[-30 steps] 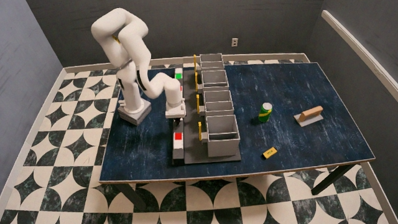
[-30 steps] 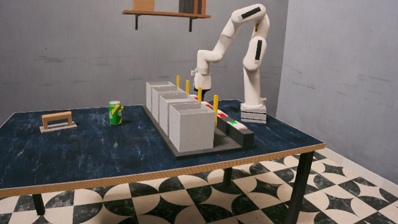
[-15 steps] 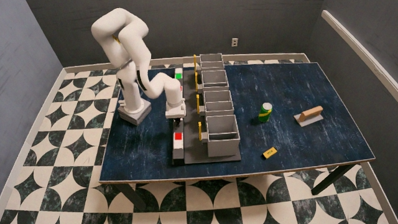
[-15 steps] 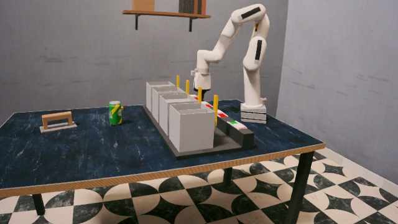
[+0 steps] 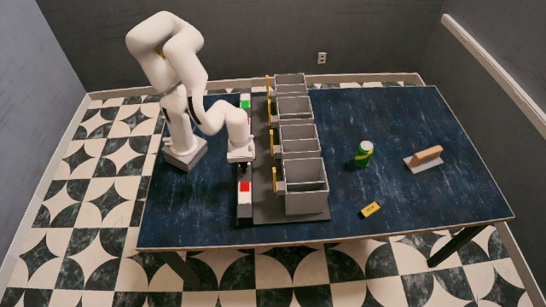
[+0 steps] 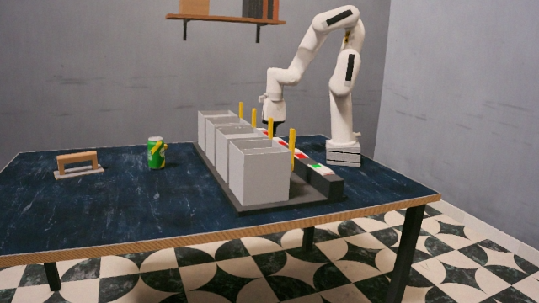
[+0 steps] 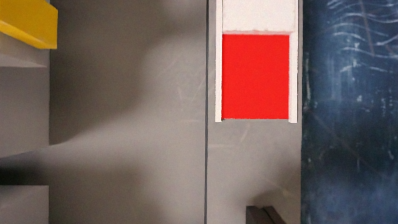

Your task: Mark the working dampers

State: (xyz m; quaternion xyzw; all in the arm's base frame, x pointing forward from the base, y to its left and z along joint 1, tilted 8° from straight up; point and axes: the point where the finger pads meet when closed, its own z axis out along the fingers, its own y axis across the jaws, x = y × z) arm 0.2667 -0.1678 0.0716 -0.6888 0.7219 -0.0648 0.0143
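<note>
A row of grey box dampers (image 5: 304,188) (image 6: 259,172) stands on a grey base plate (image 5: 273,213), each with a yellow lever (image 5: 274,179) (image 7: 27,22) on its side. A dark rail (image 5: 244,211) (image 6: 333,185) (image 7: 255,165) carries the status sliders. The slider at one end (image 5: 244,103) (image 6: 316,167) shows green. The slider at the other end (image 5: 244,186) (image 7: 255,75) shows red, with its white cover (image 5: 244,198) (image 7: 257,15) beside the red window. My gripper (image 5: 244,167) (image 6: 274,124) (image 7: 262,217) is shut and empty, low over the rail just short of that red slider.
A green can (image 5: 363,154) (image 6: 156,152), a wooden handle on a grey plate (image 5: 424,158) (image 6: 77,164) and a small yellow block (image 5: 369,209) lie on the blue table beyond the dampers. The arm's base (image 5: 184,151) stands beside the rail.
</note>
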